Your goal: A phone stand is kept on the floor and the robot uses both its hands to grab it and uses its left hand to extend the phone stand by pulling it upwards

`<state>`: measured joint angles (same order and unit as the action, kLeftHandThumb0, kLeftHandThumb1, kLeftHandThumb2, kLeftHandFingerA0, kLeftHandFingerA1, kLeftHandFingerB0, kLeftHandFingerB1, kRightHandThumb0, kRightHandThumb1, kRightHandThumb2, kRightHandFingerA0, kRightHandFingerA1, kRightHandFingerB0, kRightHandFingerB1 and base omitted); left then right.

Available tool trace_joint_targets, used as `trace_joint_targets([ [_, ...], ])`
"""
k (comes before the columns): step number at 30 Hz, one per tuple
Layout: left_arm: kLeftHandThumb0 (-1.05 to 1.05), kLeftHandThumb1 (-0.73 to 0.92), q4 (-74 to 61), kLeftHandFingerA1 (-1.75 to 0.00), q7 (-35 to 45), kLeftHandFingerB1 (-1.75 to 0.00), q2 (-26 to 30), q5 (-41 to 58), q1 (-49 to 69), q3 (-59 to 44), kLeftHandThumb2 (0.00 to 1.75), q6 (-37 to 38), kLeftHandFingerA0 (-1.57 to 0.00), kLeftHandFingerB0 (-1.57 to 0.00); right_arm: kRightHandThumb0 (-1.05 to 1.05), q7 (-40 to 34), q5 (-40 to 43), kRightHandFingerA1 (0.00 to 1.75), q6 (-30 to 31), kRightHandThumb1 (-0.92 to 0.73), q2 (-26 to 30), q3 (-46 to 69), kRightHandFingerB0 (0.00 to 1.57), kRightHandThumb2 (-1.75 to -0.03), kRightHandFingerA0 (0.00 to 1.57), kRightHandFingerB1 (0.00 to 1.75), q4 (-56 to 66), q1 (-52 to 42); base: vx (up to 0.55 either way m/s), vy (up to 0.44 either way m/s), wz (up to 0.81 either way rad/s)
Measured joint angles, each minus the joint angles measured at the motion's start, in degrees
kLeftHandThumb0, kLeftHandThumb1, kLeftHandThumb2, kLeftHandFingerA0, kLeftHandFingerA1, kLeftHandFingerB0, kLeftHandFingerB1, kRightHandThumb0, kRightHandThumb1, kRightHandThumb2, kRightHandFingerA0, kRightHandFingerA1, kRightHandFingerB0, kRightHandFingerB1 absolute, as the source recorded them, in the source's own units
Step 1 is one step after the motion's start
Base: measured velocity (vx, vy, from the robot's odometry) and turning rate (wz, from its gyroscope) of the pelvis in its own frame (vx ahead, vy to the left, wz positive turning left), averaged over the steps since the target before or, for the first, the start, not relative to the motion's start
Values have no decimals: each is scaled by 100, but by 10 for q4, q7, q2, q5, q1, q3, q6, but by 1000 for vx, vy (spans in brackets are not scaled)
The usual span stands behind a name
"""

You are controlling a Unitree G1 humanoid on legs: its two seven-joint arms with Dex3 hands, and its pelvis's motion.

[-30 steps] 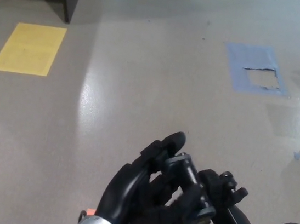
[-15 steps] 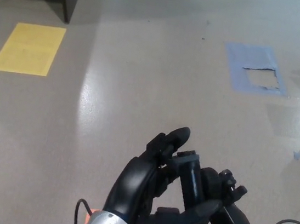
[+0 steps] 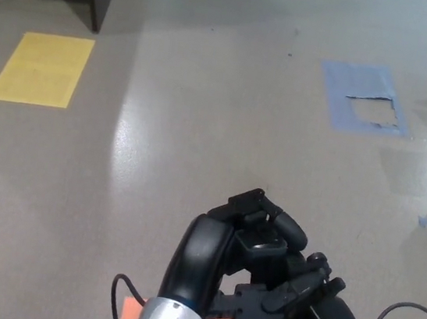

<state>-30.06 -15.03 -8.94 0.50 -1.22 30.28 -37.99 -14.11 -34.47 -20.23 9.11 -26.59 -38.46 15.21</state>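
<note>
phone stand [image 3: 263,249] mostly hidden by hands, arms cut off below

Illumination: bright, even, from overhead.
Glare: pale vertical sheen on the floor [image 3: 126,136], left of centre.
Shadows: dark band along the top left edge.
Focus: floor sharp; black hands at the bottom edge slightly soft.

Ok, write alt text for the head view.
Two black robot hands meet low in the frame, the left hand and the right hand both closed around a black phone stand. Behind them the grey floor carries a yellow rectangle and a torn blue rectangle.
</note>
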Motion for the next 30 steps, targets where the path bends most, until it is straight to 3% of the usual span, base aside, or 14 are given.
trace_joint_targets([
  [3, -26, 68, 2, -175, 0, -175, -3, 3, 1, -4, 68, 0, -95, -55, -105, 4, -2, 82, 4, -64, 2, 0, 27, -113, 16, 82, 8, -1, 0, 0, 0],
  [4, -25, 68, 2, -175, 0, -175, -3, 4, 1, -4, 68, 0, -96, -57, -105, 7, 3, 103, 4, -86, 0, 5, 13, -66, 12, 91, 9, -3, 0, 0, 0],
  [6, -26, 67, 2, -175, 0, -175, -3, 6, 1, -4, 68, -1, -100, -57, -105, 14, 13, 83, 5, -66, -6, 17, 20, -113, 17, 79, 9, -10, 0, 0, 0],
  [9, -27, 65, 1, -175, 0, -175, -3, 8, 2, -5, 69, -1, -100, -60, -99, 22, 26, 88, 8, -60, -17, 33, 27, -111, 28, 82, 9, -17, 0, 0, 0],
  [11, -29, 66, 1, -175, -1, -175, -4, 9, 2, -8, 69, -1, -101, -68, -99, 24, 34, 109, 8, -82, -25, 43, 27, -64, 38, 98, 7, -19, 0, 0, 0],
  [14, -28, 67, 0, -175, -1, -175, -4, 8, 1, -9, 67, -1, -96, -60, -98, 4, 33, 115, -9, -85, -31, 48, 48, -65, 71, 103, -14, -19, 0, 0, 0],
  [15, -27, 66, -1, -175, -2, -175, -4, 8, 0, -9, 68, -1, -97, -60, -79, -1, 34, 143, -13, -65, -34, 50, 54, -125, 141, 97, -18, -19, 0, 0, 0],
  [16, -26, 66, -3, -175, -2, -175, -3, 7, -2, -9, 68, -1, -96, -60, -79, -8, 34, 153, -20, -58, -39, 54, 74, -120, 157, 107, -26, -19, 0, 0, 0],
  [19, -30, 68, -6, -175, -2, -175, -3, 5, -4, -8, 67, -1, -95, -65, -65, -24, 33, 137, -31, -56, -46, 58, 27, -116, 140, 73, -37, -18, 0, 0, 0],
  [20, -61, 56, -9, -150, -3, -137, -3, 3, -4, -8, 91, -1, -119, -93, -90, -32, 35, 137, -43, -86, -53, 66, 58, -66, 114, 102, -44, -18, 0, 0, 0],
  [23, -58, 73, -14, -175, -2, -175, -2, 2, -4, -8, 75, -1, -115, -84, -59, -43, 36, 133, -69, -39, -59, 73, 95, -103, 144, 97, -65, -17, 0, 0, 0],
  [25, -53, 77, -17, -175, 0, -175, -2, 4, -4, -9, 63, -1, -109, -74, -95, -43, 43, 122, -84, -56, -67, 81, 77, -99, 122, 87, -75, -17, 0, 0, 0],
  [28, -66, 62, -25, -158, 6, -147, -4, 9, -9, -11, 92, 0, -130, -105, -100, -39, 59, 132, -109, -59, -81, 98, 129, -103, 145, 122, -94, -15, 0, 0, 0],
  [30, -46, 90, -35, -175, 12, -175, -4, 16, -19, -14, 66, 0, -106, -74, -61, -32, 74, 142, -124, -32, -93, 113, 157, -100, 155, 142, -105, -11, 0, 0, 0],
])
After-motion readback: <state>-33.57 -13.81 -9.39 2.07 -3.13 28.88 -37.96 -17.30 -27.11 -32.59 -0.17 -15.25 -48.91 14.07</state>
